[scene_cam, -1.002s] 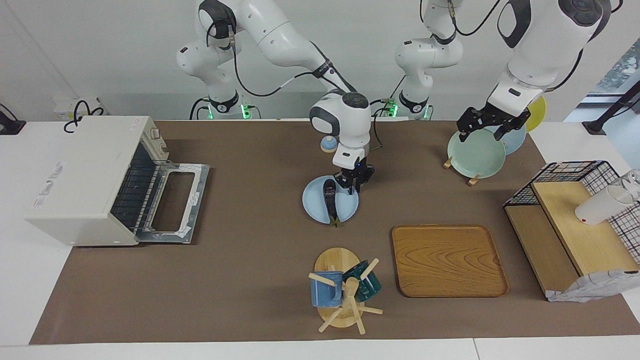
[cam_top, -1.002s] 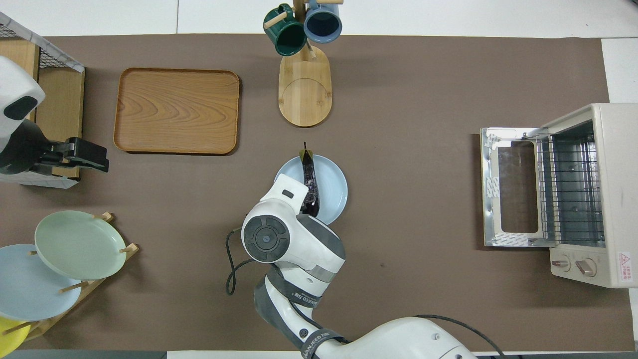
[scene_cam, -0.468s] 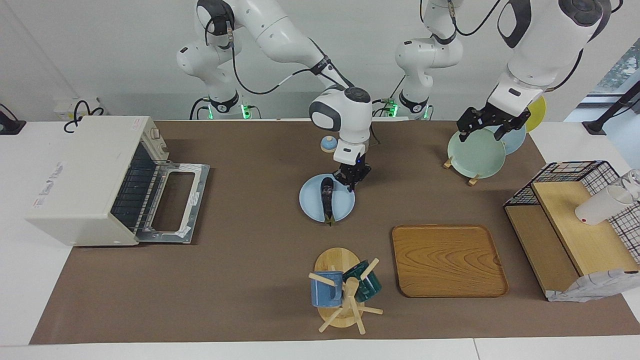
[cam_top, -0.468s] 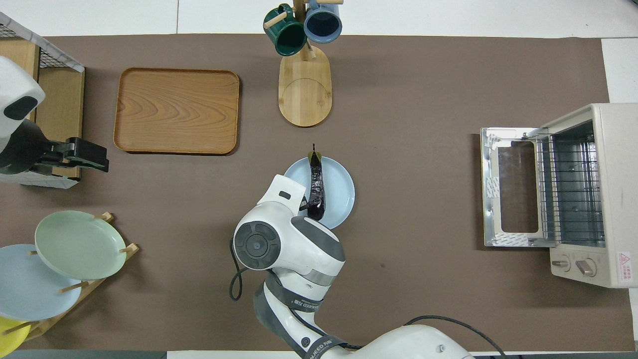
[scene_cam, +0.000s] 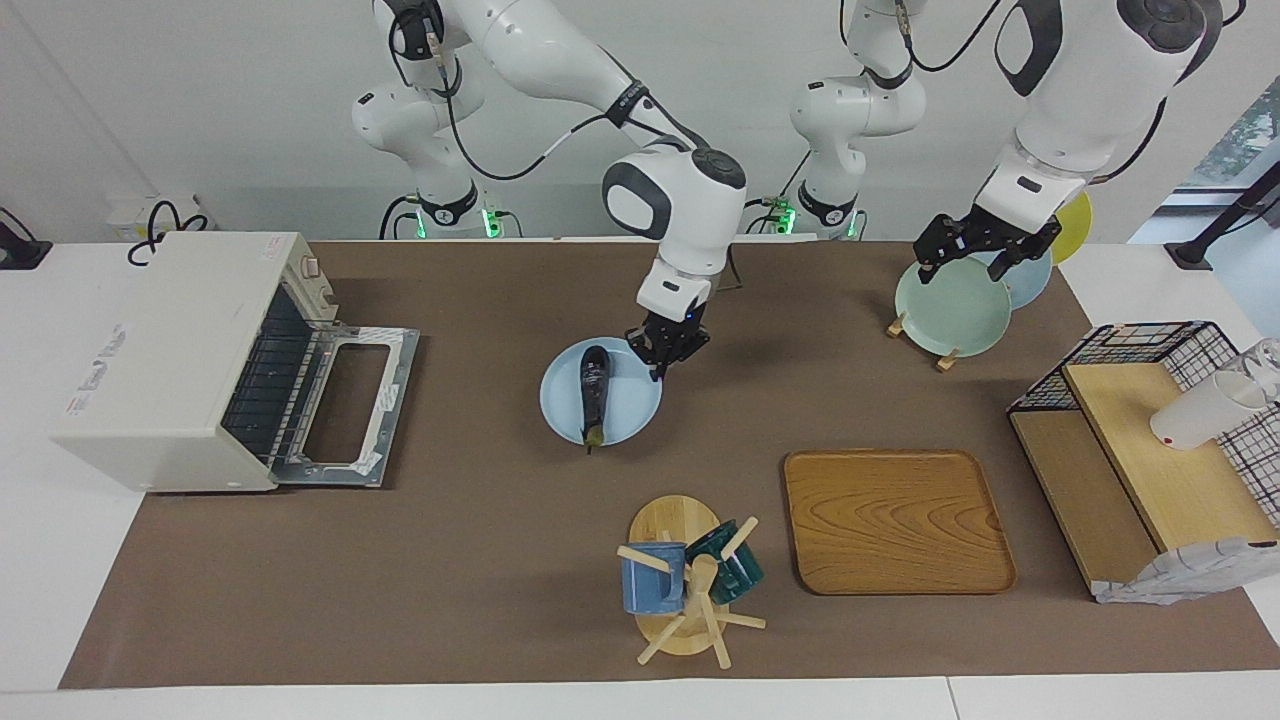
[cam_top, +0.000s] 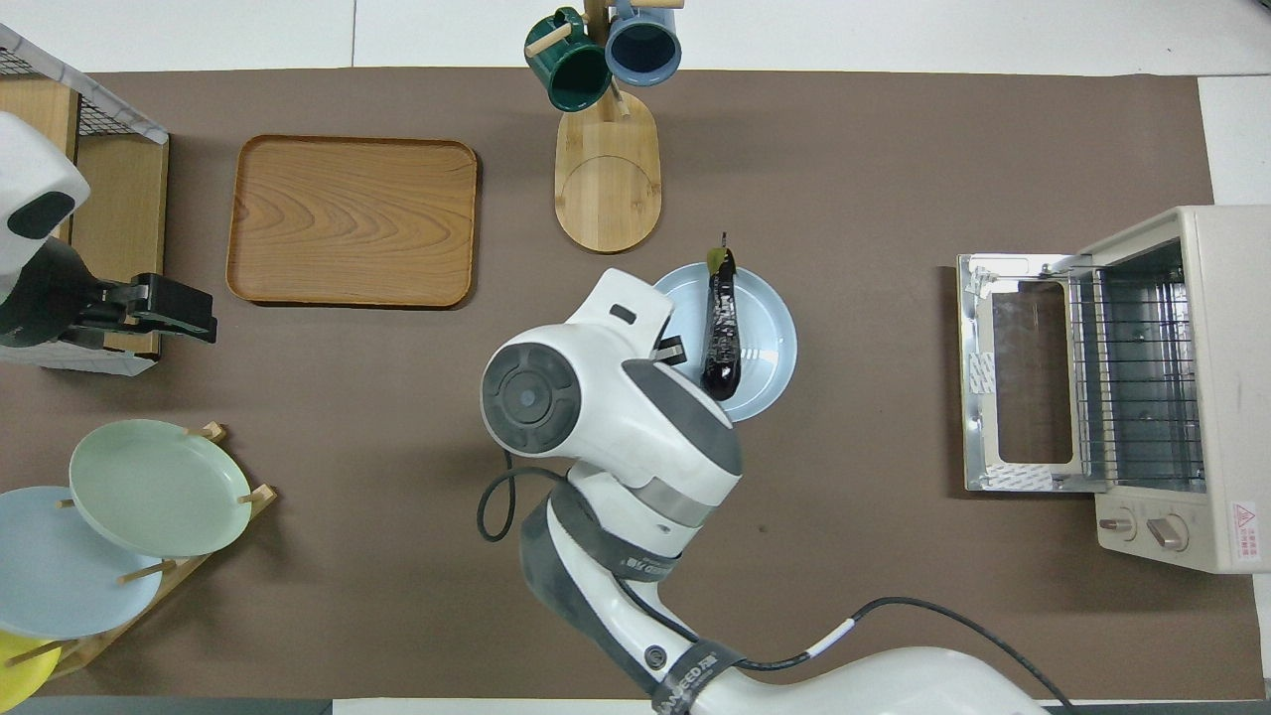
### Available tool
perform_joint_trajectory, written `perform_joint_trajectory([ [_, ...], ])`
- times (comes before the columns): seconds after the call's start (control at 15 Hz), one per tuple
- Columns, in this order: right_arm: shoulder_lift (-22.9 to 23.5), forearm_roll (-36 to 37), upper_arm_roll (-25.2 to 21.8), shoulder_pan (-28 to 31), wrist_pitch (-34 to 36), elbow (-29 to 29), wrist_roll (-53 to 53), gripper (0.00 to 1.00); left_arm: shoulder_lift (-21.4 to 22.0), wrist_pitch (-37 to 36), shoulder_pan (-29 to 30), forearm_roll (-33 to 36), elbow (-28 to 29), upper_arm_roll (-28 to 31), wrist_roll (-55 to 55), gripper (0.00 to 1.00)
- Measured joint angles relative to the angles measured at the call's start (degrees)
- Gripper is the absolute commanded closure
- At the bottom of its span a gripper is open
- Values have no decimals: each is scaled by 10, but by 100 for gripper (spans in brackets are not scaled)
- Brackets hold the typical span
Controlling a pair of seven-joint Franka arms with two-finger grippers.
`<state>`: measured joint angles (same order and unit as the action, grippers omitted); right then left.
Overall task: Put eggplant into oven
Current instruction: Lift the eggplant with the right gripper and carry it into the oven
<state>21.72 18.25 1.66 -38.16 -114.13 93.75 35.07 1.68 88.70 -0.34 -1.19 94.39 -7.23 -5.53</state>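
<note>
Eggplant [scene_cam: 594,391] is carried lying on a light blue plate [scene_cam: 560,407], whose rim is pinched by the closed right gripper [scene_cam: 664,352], presumably for delivery toward the open oven [scene_cam: 160,355], while the left gripper [scene_cam: 985,240], open, waits by the wooden shelf.

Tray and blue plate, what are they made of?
The tray looks like wood: brown with curved grain lines, smooth matte finish. The blue plate under the eggplant looks like glazed ceramic or maybe plastic: even pale colour, smooth with a soft sheen. I cannot tell which.
</note>
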Motion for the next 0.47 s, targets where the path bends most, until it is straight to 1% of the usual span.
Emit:
perform_joint_trajectory([
  [0.13, -30, 0, 0, 43, 22, 18, -25, 100, 0, 0, 0, 0, 0, 0, 0, 0],
  [0.47, -113, 0, -1, 173, 28, 134, -109, 100, 0, 0, 0, 0, 0, 0, 0, 0],
])
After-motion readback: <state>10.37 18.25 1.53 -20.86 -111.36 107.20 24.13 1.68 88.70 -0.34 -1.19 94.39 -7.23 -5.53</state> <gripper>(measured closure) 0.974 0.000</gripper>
